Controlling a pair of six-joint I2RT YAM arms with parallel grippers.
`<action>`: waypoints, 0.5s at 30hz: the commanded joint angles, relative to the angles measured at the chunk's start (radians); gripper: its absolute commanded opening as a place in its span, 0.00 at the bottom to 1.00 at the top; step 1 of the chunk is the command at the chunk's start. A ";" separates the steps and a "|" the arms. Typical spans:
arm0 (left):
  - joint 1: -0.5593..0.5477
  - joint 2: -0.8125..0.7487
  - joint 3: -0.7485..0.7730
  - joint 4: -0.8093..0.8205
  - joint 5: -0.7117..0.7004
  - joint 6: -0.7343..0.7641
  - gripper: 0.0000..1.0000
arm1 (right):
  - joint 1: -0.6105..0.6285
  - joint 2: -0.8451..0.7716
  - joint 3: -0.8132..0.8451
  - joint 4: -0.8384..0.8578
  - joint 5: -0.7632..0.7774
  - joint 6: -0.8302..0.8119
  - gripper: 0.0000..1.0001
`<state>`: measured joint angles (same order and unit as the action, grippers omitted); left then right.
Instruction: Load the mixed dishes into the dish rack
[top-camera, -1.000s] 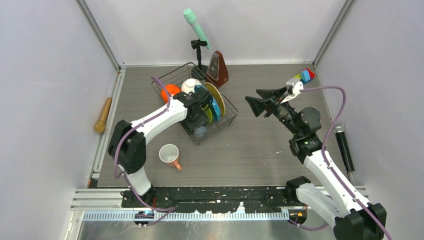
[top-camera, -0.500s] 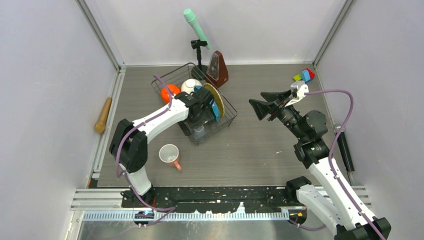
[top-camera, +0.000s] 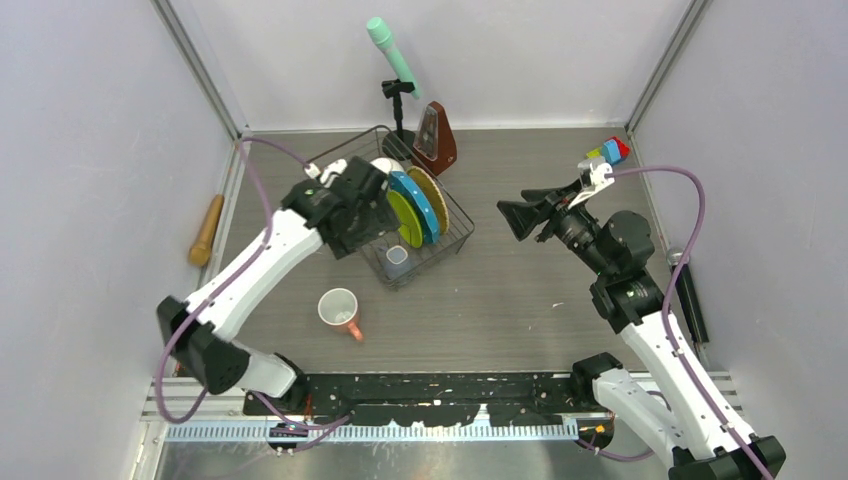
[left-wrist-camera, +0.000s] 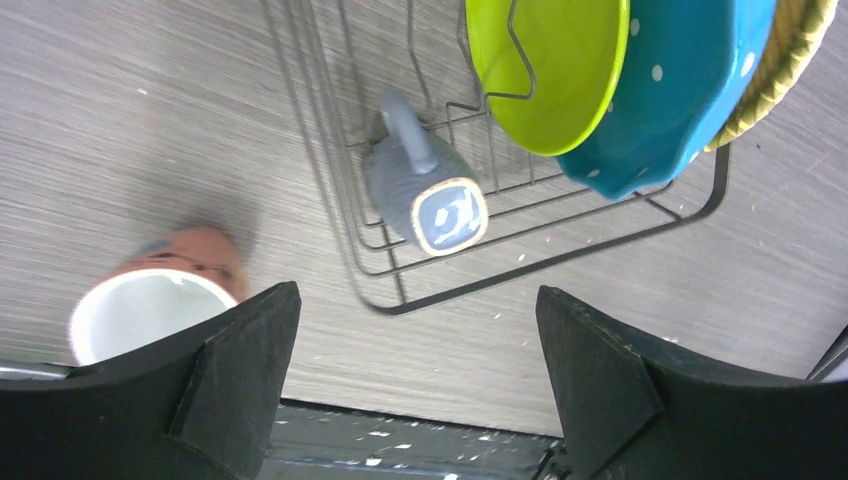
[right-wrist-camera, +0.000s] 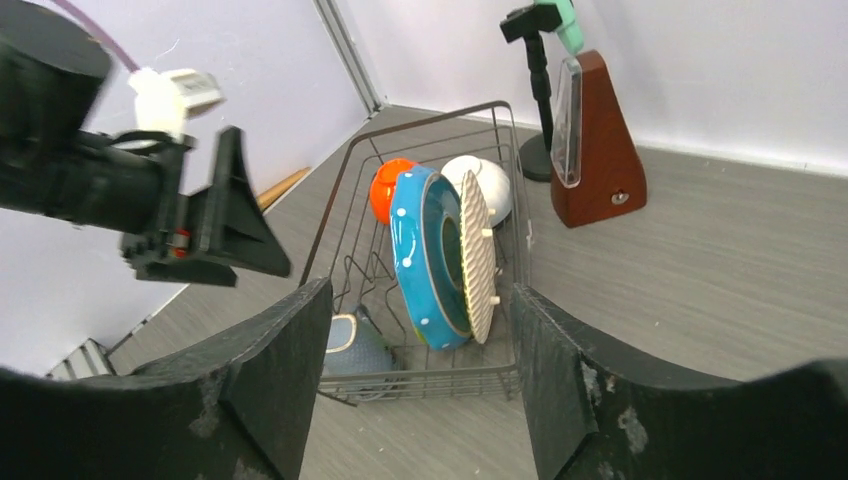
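One dish out: pink mug (top-camera: 340, 312) on the table, just near-side of the dish rack (top-camera: 440, 258); stands upright, mouth up.
Nearer arm: left; mug lies below and toward its base from the left gripper (left-wrist-camera: 415, 290).
Left fingers: wide apart, empty, above the rack.
Right gripper (top-camera: 512, 208): apart, empty, well away.

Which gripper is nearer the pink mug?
Left. The left gripper hangs by the dish rack's left edge, just behind the pink mug; the right gripper is off to the rack's right.
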<state>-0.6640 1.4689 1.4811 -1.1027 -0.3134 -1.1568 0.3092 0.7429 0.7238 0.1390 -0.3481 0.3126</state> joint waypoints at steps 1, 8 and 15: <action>0.106 -0.138 -0.027 -0.088 0.098 0.290 0.90 | 0.003 0.019 0.118 -0.141 0.078 0.094 0.72; 0.162 -0.253 -0.226 -0.184 0.158 0.267 0.85 | 0.002 0.037 0.173 -0.304 0.148 0.193 0.74; 0.186 -0.285 -0.334 -0.138 0.183 0.275 0.82 | 0.002 0.031 0.159 -0.329 0.153 0.229 0.73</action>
<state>-0.4995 1.2194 1.1797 -1.2537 -0.1551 -0.9085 0.3103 0.7799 0.8612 -0.1753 -0.2176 0.5007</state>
